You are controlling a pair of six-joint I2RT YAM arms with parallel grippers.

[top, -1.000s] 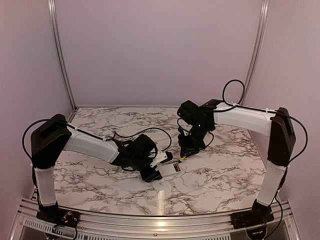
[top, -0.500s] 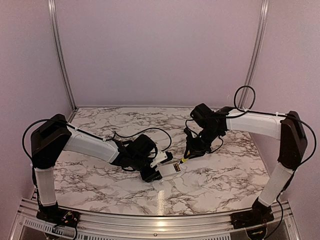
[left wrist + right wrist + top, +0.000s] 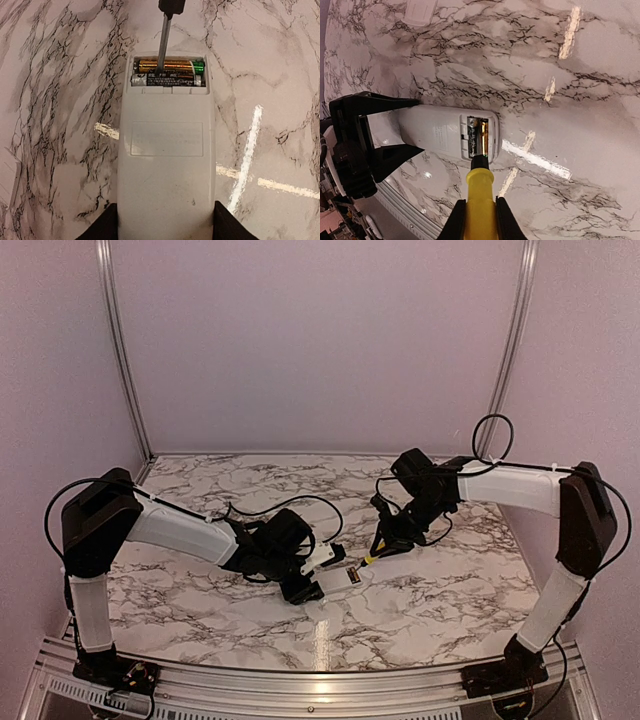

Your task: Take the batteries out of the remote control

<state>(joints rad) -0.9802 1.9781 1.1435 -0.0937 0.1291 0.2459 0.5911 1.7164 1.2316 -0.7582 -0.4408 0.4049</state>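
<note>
The white remote control [image 3: 166, 155] lies flat on the marble table with its battery recess open at the far end; it also shows in the top view [image 3: 341, 578] and the right wrist view [image 3: 440, 132]. Two batteries sit side by side in the recess: a gold one [image 3: 167, 65] and a dark one [image 3: 165, 79]. My left gripper [image 3: 166, 225] is shut on the remote's near end. My right gripper [image 3: 479, 215] is shut on a yellow-handled screwdriver [image 3: 480, 197]. The screwdriver's metal shaft [image 3: 162, 45] reaches down to the batteries.
A small white flat piece [image 3: 420, 12] lies on the table away from the remote. The metal rail of the table's near edge [image 3: 320, 680] runs along the front. Pink walls close in the back and sides.
My right arm has swung to the right and drawn back a little, while the screwdriver tip stays at the remote's recess. The left arm and remote have not moved.
</note>
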